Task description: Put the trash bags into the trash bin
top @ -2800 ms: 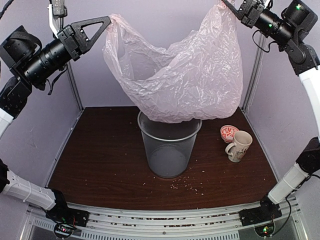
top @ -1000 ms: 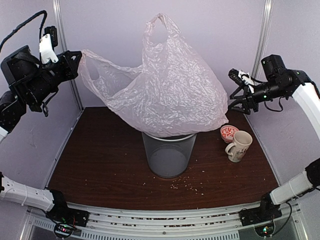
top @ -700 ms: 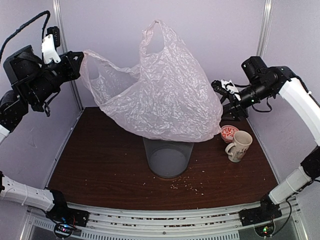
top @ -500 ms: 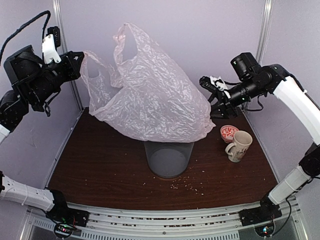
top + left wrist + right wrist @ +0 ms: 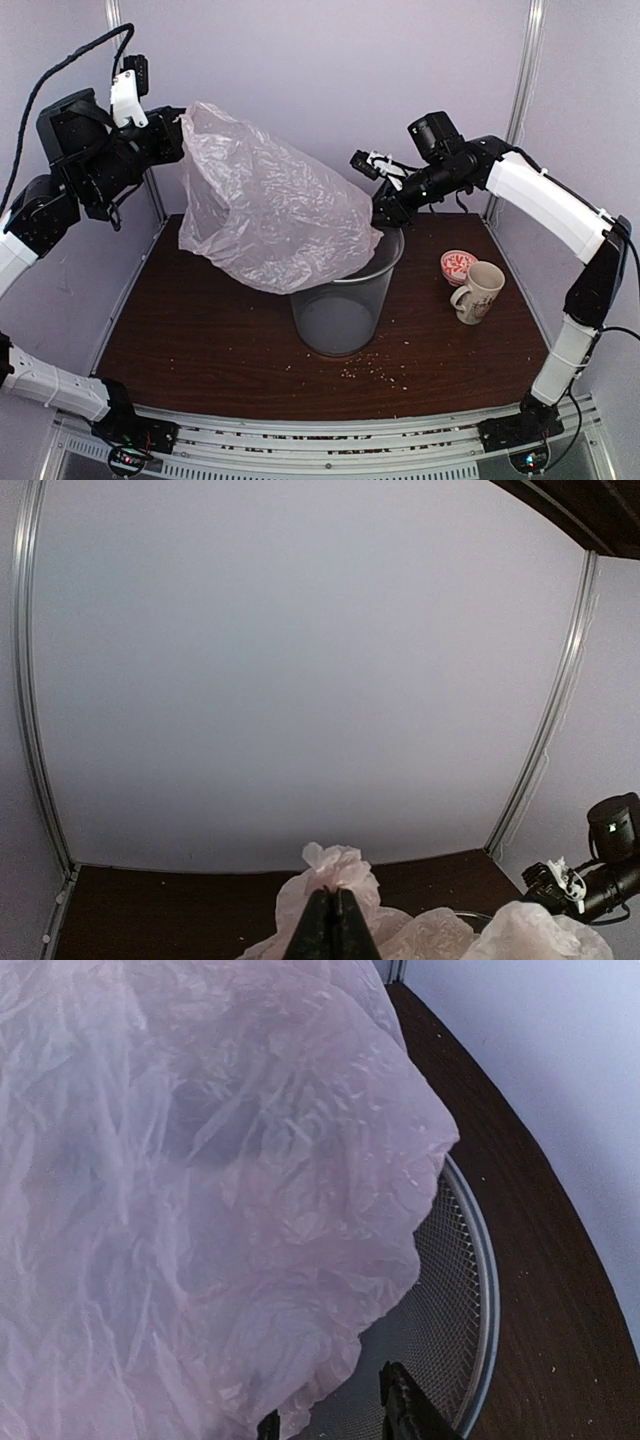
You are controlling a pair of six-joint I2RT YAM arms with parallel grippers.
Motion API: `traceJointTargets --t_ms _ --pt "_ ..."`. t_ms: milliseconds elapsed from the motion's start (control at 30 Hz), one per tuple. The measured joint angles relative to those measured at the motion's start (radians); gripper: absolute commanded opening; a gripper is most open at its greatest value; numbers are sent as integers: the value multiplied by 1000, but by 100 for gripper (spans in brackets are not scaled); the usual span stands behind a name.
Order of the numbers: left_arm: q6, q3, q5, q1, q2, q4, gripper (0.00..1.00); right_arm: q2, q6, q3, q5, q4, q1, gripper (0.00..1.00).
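Observation:
The pinkish-white trash bag point(image 5: 270, 215) hangs from my left gripper point(image 5: 178, 130), which is shut on a bunched handle at its top left. The bag's bottom drapes over the left rim of the grey mesh trash bin point(image 5: 345, 300). In the left wrist view the shut gripper point(image 5: 337, 908) pinches crumpled film point(image 5: 342, 872). My right gripper point(image 5: 383, 212) is open above the bin's far right rim, beside the bag. In the right wrist view the open gripper point(image 5: 330, 1422) is over the bin's mesh point(image 5: 450, 1290), with the bag's point(image 5: 200, 1210) lower edge hanging by the left finger.
A cream patterned mug point(image 5: 478, 292) and a small red-and-white dish point(image 5: 458, 264) stand right of the bin. Crumbs point(image 5: 380, 372) lie on the dark wooden table point(image 5: 200, 330) in front of the bin. Walls and metal posts enclose the back and sides.
My right gripper let go of the bag's handle and moved down and left to the bin's rim. The bag collapsed leftward and sank onto the bin. My left gripper kept its hold.

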Motion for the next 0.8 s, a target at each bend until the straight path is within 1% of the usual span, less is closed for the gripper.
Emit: traceJointTargets --t_ms 100,167,300,367,567,800 --pt "6 2 5 0 10 26 0 3 5 -1 69 6 0 47" --pt "24 35 7 0 31 39 0 -2 -5 -1 109 5 0 51" --pt "76 192 7 0 122 51 0 -34 -58 -10 185 -23 0 57" --pt "94 245 7 0 156 58 0 -70 -98 -32 206 -42 0 58" --pt "124 256 3 0 203 77 0 -237 -218 -152 253 -113 -3 60" --pt "144 263 -36 0 239 77 0 -312 -311 -160 255 -177 -34 55"
